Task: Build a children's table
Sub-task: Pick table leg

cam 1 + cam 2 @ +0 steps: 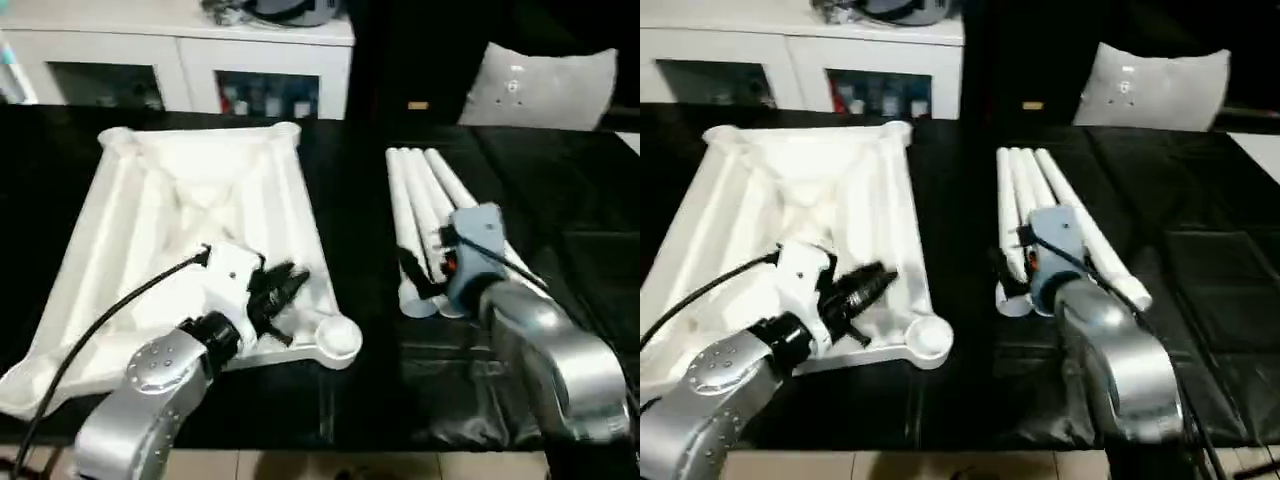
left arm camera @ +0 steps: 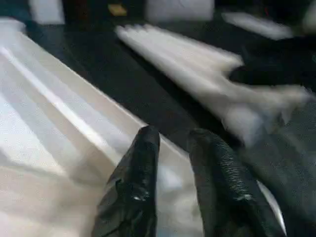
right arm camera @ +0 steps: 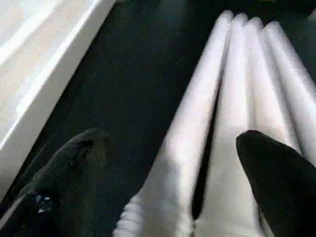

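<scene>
The white table top (image 1: pixel 150 220) lies underside up on the left, its ribs and round corner sockets showing. My left gripper (image 1: pixel 290 283) hovers over its right rim, close to the near-right socket (image 1: pixel 338 338). Its fingertips (image 2: pixel 148 140) stand a narrow gap apart with nothing between them. Several white legs (image 1: pixel 425 190) lie side by side to the right of the top, running away from me. My right gripper (image 3: pixel 173 138) is wide open over their near flared ends, one finger (image 3: pixel 74 158) on the side toward the top and the other over the bundle itself.
Everything rests on a black surface (image 1: pixel 350 200) whose front edge (image 1: pixel 330 445) runs just below my forearms. A white cabinet with glass doors (image 1: pixel 180 60) stands behind it, a grey cushion (image 1: pixel 550 85) at the back right. A black cable (image 1: pixel 110 310) trails from my left wrist.
</scene>
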{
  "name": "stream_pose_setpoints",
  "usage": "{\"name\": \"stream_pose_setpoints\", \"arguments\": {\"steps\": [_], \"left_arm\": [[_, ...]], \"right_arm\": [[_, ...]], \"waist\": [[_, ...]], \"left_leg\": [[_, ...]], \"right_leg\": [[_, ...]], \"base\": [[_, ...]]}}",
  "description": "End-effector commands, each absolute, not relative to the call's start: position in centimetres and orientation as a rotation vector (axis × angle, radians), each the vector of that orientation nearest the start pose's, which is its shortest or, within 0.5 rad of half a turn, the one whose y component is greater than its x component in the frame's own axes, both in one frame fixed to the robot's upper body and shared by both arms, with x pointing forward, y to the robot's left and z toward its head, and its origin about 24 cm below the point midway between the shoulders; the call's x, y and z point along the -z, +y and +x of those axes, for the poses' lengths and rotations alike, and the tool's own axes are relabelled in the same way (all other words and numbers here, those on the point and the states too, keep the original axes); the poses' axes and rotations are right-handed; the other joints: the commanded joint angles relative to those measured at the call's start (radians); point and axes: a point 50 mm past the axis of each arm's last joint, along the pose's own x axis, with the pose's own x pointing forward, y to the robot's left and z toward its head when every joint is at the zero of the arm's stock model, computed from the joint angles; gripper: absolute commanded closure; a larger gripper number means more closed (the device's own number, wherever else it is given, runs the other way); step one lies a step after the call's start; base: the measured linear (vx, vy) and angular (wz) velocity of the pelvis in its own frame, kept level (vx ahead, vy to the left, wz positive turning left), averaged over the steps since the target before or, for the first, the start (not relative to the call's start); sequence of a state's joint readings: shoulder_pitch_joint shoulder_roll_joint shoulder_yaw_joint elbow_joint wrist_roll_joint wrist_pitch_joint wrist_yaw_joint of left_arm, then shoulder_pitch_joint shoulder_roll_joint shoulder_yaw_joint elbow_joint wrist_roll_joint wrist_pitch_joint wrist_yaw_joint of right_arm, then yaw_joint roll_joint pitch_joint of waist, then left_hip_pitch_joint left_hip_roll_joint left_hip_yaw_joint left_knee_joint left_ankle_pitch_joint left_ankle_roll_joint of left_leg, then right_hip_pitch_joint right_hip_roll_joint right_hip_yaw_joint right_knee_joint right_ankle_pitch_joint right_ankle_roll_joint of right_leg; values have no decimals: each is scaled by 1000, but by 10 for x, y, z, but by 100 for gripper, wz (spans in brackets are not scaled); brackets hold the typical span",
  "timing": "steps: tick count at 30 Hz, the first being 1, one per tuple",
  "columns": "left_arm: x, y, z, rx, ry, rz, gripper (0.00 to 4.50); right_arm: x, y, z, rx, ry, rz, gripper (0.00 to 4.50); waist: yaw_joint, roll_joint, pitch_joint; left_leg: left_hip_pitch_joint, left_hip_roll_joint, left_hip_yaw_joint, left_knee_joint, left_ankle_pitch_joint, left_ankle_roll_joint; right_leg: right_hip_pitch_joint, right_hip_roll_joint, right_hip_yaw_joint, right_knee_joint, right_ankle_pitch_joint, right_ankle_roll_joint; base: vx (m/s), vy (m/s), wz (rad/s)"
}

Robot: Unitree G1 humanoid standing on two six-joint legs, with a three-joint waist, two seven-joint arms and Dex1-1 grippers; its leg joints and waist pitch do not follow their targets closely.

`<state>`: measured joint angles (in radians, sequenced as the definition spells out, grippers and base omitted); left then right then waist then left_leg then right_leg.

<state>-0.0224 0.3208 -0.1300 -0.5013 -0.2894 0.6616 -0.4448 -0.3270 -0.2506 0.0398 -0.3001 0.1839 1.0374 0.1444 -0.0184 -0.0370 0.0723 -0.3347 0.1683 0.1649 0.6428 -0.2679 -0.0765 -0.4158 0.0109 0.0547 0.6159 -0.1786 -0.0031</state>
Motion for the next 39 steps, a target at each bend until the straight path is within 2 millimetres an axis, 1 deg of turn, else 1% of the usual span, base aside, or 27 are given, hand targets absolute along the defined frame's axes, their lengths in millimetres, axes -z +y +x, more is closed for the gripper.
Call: {"name": "stream_pose_setpoints", "arguments": {"steps": [1, 2, 3, 4, 5, 6, 7, 8, 10, 11, 12, 13, 14, 15, 17, 18, 20, 21, 22, 23, 24, 27, 29, 30, 32, 37, 39], "left_arm": [[-101, 118, 222, 801, 214, 56, 299], [-102, 118, 221, 810, 216, 58, 289], [-103, 117, 220, 832, 222, 62, 280], [-103, 117, 219, 845, 227, 64, 274], [-104, 116, 217, 867, 237, 68, 266], [-104, 116, 216, 881, 243, 72, 256], [-105, 116, 215, 894, 253, 72, 245], [-104, 116, 214, 910, 264, 75, 236], [-104, 115, 213, 922, 273, 77, 236], [-104, 116, 213, 925, 276, 78, 218], [-104, 116, 213, 923, 278, 85, 208], [-104, 116, 213, 925, 282, 89, 208], [-104, 116, 212, 927, 285, 92, 189], [-104, 116, 212, 926, 285, 94, 184], [-103, 117, 212, 921, 291, 109, 173], [-103, 118, 212, 918, 294, 118, 173], [-102, 118, 212, 917, 301, 124, 147], [-102, 119, 212, 918, 303, 124, 137], [-102, 119, 212, 920, 306, 124, 137], [-101, 119, 212, 921, 308, 125, 127], [-101, 120, 212, 922, 310, 126, 127], [-101, 120, 212, 923, 312, 129, 127], [-101, 120, 211, 923, 314, 132, 127], [-101, 120, 211, 925, 316, 135, 127], [-102, 120, 211, 927, 319, 141, 127], [-102, 121, 211, 926, 319, 143, 127], [-102, 122, 212, 930, 325, 148, 127]], "right_arm": [[-100, -155, 295, -236, 523, -79, 0], [-100, -156, 299, -220, 533, -81, 0], [-102, -156, 304, -203, 539, -80, 0], [-103, -156, 306, -198, 543, -74, 0], [-104, -156, 309, -197, 551, -71, 0], [-105, -156, 311, -196, 554, -70, 0], [-106, -155, 314, -197, 563, -65, 0], [-106, -154, 318, -195, 575, -70, 0], [-105, -153, 323, -189, 587, -73, 0], [-105, -152, 325, -189, 596, -68, 0], [-103, -152, 328, -181, 607, -69, 0], [-102, -153, 330, -168, 619, -64, 0], [-101, -153, 332, -158, 627, -62, 0], [-101, -153, 332, -156, 629, -61, 0], [-98, -152, 335, -152, 645, -36, 0], [-97, -151, 336, -155, 651, -30, 0], [-94, -150, 338, -163, 665, -8, 0], [-93, -149, 339, -163, 668, -5, 0], [-91, -150, 339, -161, 674, 7, 0], [-89, -150, 340, -159, 684, 17, 0], [-87, -150, 341, -155, 695, 29, 0], [-84, -149, 343, -156, 710, 55, 0], [-81, -148, 344, -158, 719, 61, 0], [-79, -147, 345, -159, 724, 59, 0], [-75, -145, 346, -171, 735, 73, 0], [-72, -142, 347, -200, 752, 103, 0], [-70, -140, 348, -221, 754, 141, 0]], "waist": [[-2, 1, -54], [-3, 2, -55], [-1, 1, -59], [2, 2, -58], [4, 3, -59], [3, 4, -60], [4, 4, -61], [6, 4, -64], [7, 5, -67], [6, 4, -66], [7, 4, -65], [6, 5, -64], [5, 4, -64], [5, 4, -63], [7, 2, -67], [6, 2, -67], [7, 2, -67], [7, 2, -67], [8, 3, -67], [8, 3, -66], [9, 2, -66], [10, 2, -67], [10, 1, -66], [10, 1, -66], [11, 1, -67], [11, 2, -68], [12, 2, -68]], "left_leg": [[-3, 26, -16, -78, -57, -16], [-8, 26, -17, -80, -45, -19], [-7, 27, -14, -77, -29, -25], [-7, 25, -11, -76, -21, -24], [-9, 26, -11, -76, -12, -25], [-12, 26, -12, -77, 4, -26], [-13, 25, -12, -75, 8, -25], [-15, 26, -13, -74, 18, -26], [-18, 26, -14, -74, 40, -28], [-18, 26, -14, -74, 39, -30], [-20, 27, -14, -74, 36, -33], [-20, 26, -14, -75, 21, -37], [-21, 26, -15, -75, 9, -42], [-22, 26, -15, -76, 4, -45], [-21, 26, -15, -75, -3, -51], [-21, 26, -15, -74, -6, -52], [-22, 26, -16, -75, -8, -52], [-21, 25, -15, -74, -15, -54], [-22, 26, -15, -74, -20, -55], [-21, 25, -15, -74, -28, -54], [-22, 23, -14, -74, -38, -55], [-23, 23, -15, -74, -42, -53], [-23, 22, -15, -73, -50, -54], [-25, 23, -16, -74, -51, -55], [-24, 23, -15, -72, -55, -57], [-24, 24, -15, -73, -60, -56], [-26, 24, -16, -73, -58, -54]], "right_leg": [[42, -76, 26, -68, -242, -127], [46, -78, 24, -66, -225, -136], [47, -80, 23, -62, -191, -150], [48, -80, 23, -63, -172, -156], [51, -82, 23, -61, -157, -158], [53, -83, 20, -56, -132, -165], [53, -83, 20, -56, -119, -166], [57, -85, 19, -55, -112, -169], [60, -86, 17, -51, -82, -179], [60, -86, 16, -50, -82, -182], [62, -86, 15, -50, -82, -181], [61, -87, 15, -53, -103, -182], [62, -87, 15, -54, -126, -180], [62, -87, 15, -55, -138, -176], [62, -88, 14, -56, -162, -165], [61, -88, 15, -56, -167, -164], [61, -88, 14, -56, -179, -158], [58, -88, 14, -58, -192, -156], [58, -88, 14, -59, -203, -153], [56, -88, 13, -60, -211, -152], [56, -86, 14, -62, -231, -148], [55, -85, 13, -62, -240, -144], [52, -85, 12, -62, -257, -143], [53, -85, 12, -63, -267, -141], [51, -85, 11, -63, -274, -140], [51, -85, 9, -62, -271, -144], [52, -86, 9, -61, -268, -145]], "base": [[0, 0, 0], [0, 0, 0], [0, 0, 0], [0, 0, 0], [0, 0, 0], [0, 0, 0], [0, 0, 0], [0, 0, 0], [0, 0, 0], [0, 0, 0], [0, 0, 0], [0, 0, 0], [0, 0, 0], [0, 0, 0], [0, 0, 0], [0, 0, 0], [0, 0, 0], [0, 0, 0], [0, 0, 0], [0, 0, 0], [0, 0, 0], [0, 0, 0], [0, 0, 0], [0, 0, 0], [0, 0, 0], [0, 0, 0], [0, 0, 0]]}}
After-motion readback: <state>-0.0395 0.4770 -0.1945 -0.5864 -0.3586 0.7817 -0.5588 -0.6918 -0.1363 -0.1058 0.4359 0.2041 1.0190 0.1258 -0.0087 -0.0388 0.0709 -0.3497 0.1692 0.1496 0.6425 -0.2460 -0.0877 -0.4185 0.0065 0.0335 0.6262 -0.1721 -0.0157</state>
